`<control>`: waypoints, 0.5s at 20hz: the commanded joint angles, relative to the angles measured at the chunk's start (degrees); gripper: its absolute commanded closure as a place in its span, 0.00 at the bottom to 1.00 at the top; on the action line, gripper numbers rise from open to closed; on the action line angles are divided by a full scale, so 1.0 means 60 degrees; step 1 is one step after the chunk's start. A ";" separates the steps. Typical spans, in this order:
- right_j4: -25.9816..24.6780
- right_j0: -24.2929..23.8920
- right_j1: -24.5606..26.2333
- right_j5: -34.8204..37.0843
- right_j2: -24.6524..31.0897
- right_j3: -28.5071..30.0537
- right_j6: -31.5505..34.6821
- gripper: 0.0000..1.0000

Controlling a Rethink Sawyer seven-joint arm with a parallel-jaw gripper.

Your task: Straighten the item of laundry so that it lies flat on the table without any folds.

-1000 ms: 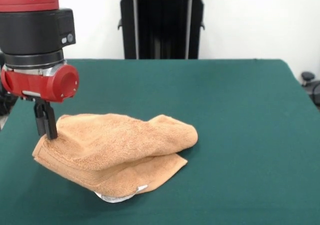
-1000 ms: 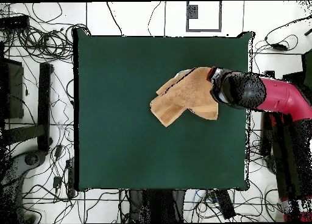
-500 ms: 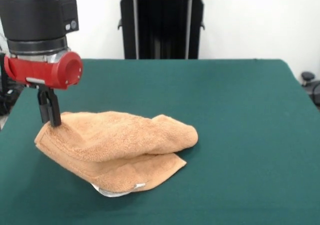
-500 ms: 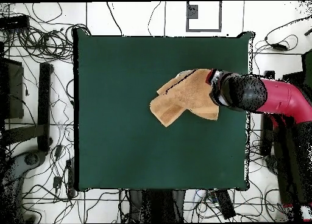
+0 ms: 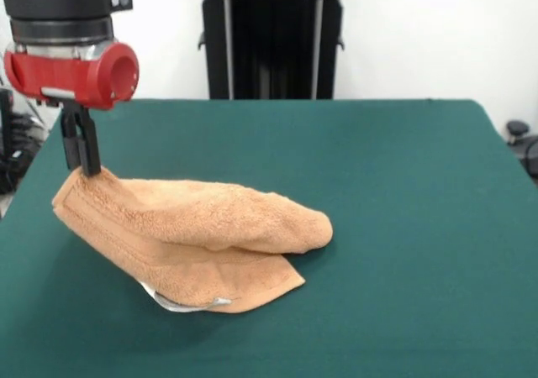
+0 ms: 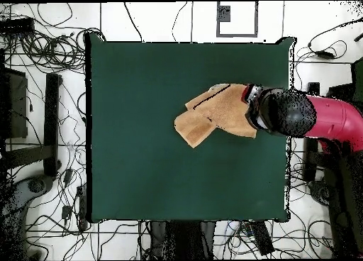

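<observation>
The item of laundry [image 5: 193,235] is an orange-tan terry towel, folded over itself on the green table [image 5: 403,227]. My gripper [image 5: 83,170] is shut on the towel's left corner and holds it raised, so the cloth slopes down to the right. A small white tag [image 5: 181,304] peeks out under the front edge. From overhead the towel [image 6: 213,116] lies right of the table's centre, and the arm's red and black wrist [image 6: 280,110] covers its right end and the gripper.
A black stand [image 5: 273,38] rises behind the table's far edge. Cables [image 6: 42,45] litter the floor around the table [image 6: 142,166]. Broad green surface spreads to the right of the towel in the front view.
The gripper has risen with the towel's corner held in it, lifting that end off the table. The cloth has stretched and its folded lower layers have drawn in under it.
</observation>
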 commanded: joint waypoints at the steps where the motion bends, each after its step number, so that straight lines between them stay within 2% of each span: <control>1: -0.0126 -0.0409 -0.0266 0.0049 0.1449 0.1846 -0.3310 1.00; 10: -0.0575 -0.0580 -0.0054 -0.0031 0.1864 0.1727 -0.3236 1.00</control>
